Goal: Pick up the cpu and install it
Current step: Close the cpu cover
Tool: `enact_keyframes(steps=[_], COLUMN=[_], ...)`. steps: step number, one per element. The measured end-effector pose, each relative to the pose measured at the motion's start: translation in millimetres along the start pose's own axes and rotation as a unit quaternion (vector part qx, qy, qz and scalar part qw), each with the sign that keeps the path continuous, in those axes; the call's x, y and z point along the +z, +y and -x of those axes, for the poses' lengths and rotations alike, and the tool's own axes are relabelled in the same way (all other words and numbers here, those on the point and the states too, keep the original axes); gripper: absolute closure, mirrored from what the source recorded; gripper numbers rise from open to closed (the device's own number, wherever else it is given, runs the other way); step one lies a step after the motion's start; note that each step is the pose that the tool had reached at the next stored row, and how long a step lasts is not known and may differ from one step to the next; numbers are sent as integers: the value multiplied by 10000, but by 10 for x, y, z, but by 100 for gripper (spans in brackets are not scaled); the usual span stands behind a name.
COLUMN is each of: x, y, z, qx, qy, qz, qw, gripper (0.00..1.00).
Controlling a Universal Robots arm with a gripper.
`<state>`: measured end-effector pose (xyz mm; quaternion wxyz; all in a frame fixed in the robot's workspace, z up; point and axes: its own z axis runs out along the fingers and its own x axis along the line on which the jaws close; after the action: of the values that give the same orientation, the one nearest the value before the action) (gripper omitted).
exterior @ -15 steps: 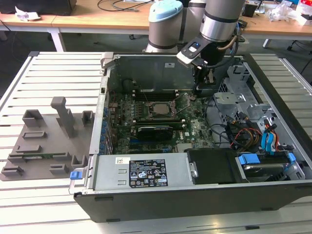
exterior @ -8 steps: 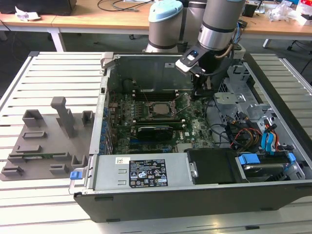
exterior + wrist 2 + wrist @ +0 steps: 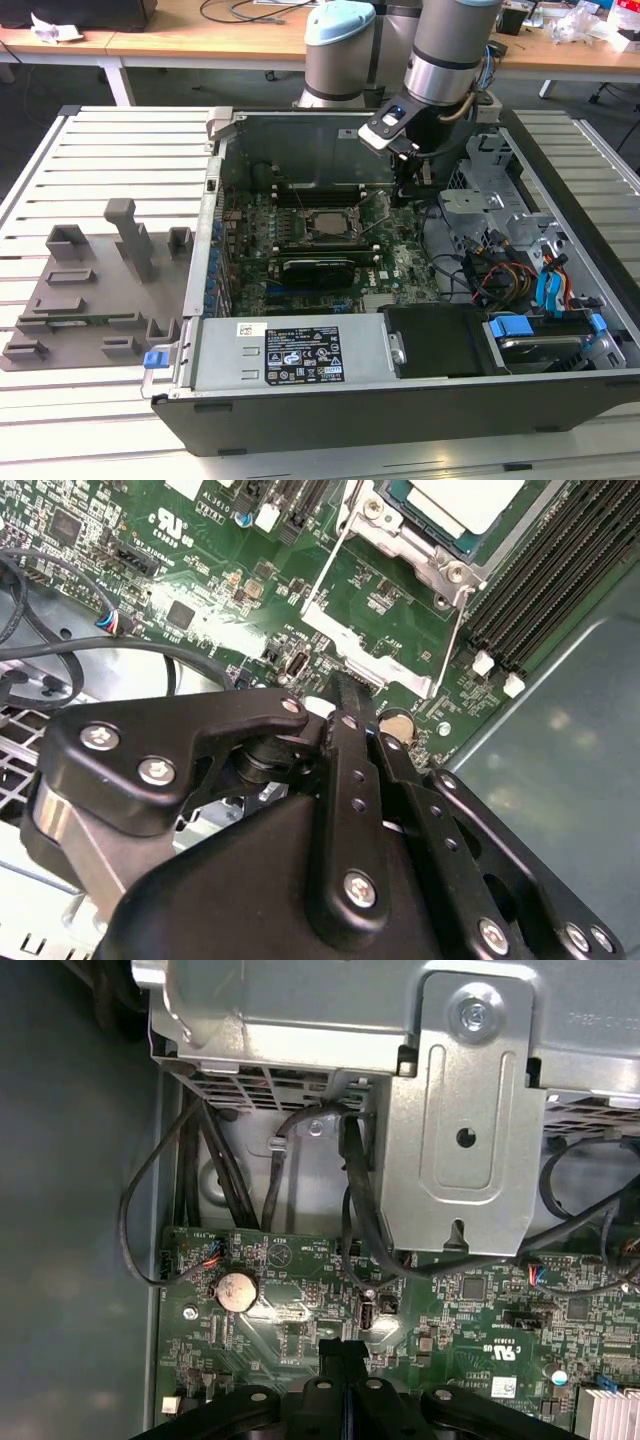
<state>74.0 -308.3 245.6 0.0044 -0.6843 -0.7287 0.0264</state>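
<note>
The cpu [image 3: 325, 224] is a pale silvery square lying flat inside the socket frame [image 3: 349, 236] on the green motherboard [image 3: 300, 285]. In the second wrist view the cpu [image 3: 462, 500] sits within the metal socket frame [image 3: 405, 545]. My gripper [image 3: 404, 194] hangs over the board to the exterior view's right of the socket, apart from the cpu. Its black fingers [image 3: 346, 702] are pressed together with nothing between them. In the first wrist view the gripper [image 3: 343, 1352] hovers above the board near a round coin battery [image 3: 237, 1289].
Grey fixture blocks [image 3: 100, 290] stand on the slatted table at the exterior view's left. The case holds a power supply [image 3: 290, 350] at the front, a metal drive cage [image 3: 460, 1110] with black cables [image 3: 355, 1200], and memory slots [image 3: 560, 570] beside the socket.
</note>
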Motion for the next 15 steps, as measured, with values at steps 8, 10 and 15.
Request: enact_keyframes(steps=[8,10,15], x=[6,8,12], y=[-145,-194,-284], z=[-9,-12,-18], qx=[0,0,0], qy=[0,0,0], qz=[0,0,0], qw=[10000,10000,10000], gripper=[89,89,89])
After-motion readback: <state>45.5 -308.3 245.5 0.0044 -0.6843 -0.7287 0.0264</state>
